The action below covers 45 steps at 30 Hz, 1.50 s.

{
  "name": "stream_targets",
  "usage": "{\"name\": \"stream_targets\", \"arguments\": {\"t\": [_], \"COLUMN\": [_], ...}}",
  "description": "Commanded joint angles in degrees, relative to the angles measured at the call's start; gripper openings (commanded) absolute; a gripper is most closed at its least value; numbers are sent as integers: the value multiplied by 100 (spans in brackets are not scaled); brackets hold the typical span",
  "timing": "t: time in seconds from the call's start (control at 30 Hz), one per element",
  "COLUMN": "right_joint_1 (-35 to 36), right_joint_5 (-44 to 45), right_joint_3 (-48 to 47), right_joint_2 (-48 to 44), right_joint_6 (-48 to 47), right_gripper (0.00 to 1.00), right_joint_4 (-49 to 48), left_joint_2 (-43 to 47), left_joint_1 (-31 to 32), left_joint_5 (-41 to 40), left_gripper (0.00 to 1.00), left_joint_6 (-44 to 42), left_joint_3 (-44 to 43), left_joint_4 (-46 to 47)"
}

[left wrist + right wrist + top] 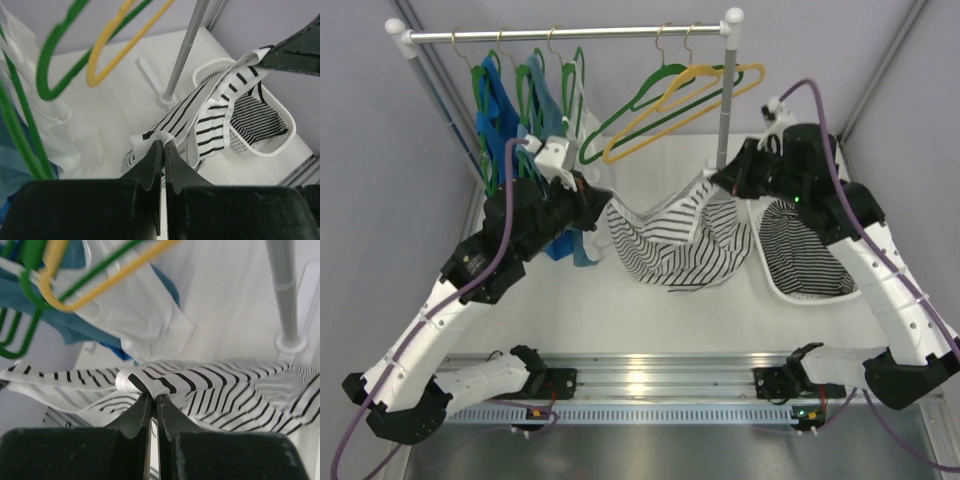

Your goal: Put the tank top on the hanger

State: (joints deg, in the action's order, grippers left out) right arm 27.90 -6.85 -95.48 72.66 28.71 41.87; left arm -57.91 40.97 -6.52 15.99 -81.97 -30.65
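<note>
The striped tank top (672, 245) hangs stretched between my two grippers above the table, sagging in the middle. My left gripper (599, 206) is shut on one folded edge of it; in the left wrist view the gripper (163, 144) pinches a white fold and the tank top (210, 120) runs away towards the right arm. My right gripper (721, 181) is shut on the other edge; in the right wrist view the gripper (152, 396) pinches a rolled striped edge of the tank top (225, 385). The empty green hanger (625, 110) hangs on the rail behind, above the top, and also shows in the left wrist view (44, 70).
A yellow hanger (705, 85) hangs beside the green one. Blue tops (500, 100) and a plain white top (582, 125) hang at the rail's left. The rack's right post (725, 100) stands behind the tank top. A white basket (820, 296) with another striped garment is at the right.
</note>
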Motion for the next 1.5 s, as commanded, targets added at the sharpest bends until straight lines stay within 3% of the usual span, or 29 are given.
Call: {"name": "stream_targets", "arguments": {"t": [0.0, 0.17, 0.33, 0.43, 0.5, 0.53, 0.6, 0.7, 0.83, 1.0, 1.1, 1.27, 1.47], "right_joint_1": [267, 576, 646, 708, 787, 805, 822, 831, 831, 822, 831, 840, 840], "right_joint_5": [-475, -440, -414, -221, 15, 96, 219, 447, 615, 668, 791, 712, 466], "right_joint_3": [1318, 3785, 5108, 5461, 5488, 5453, 5347, 5154, 4952, 4671, 4539, 4530, 4644], "right_joint_2": [-699, -1781, -2072, -1871, -1713, -1677, -1642, -1615, -1606, -1703, -1694, -1615, -1588], "right_joint_6": [240, 793, 1022, 1084, 1049, 1023, 979, 891, 768, 671, 601, 539, 513], "right_gripper": [0, 0, 1, 9, 16, 19, 30, 46, 57, 59, 60, 61, 61], "right_joint_4": [-345, -565, -705, -811, -794, -751, -698, -523, -294, -74, -38, -231, -407], "left_joint_2": [218, 702, 685, 588, 631, 684, 850, 983, 1202, 1545, 1572, 1117, -561], "left_joint_1": [25, 200, 438, 438, 447, 438, 447, 447, 447, 447, 447, 438, 368], "left_joint_5": [343, 591, 538, 573, 582, 573, 460, 389, 538, 1730, 1970, 1313, 12], "left_gripper": [0, 0, 0, 13, 29, 32, 40, 43, 45, 44, 44, 45, 48], "left_joint_6": [508, 1177, 1793, 1934, 1891, 1856, 1689, 1461, 1170, 661, 441, -163, -1219], "left_joint_3": [1082, 3173, 4618, 5173, 5253, 5227, 5025, 4639, 4217, 3409, 2610, 995, -1142], "left_joint_4": [24, 797, 1579, 1949, 1949, 1897, 1626, 1265, 703, 587, 648, 1298, 1335]}}
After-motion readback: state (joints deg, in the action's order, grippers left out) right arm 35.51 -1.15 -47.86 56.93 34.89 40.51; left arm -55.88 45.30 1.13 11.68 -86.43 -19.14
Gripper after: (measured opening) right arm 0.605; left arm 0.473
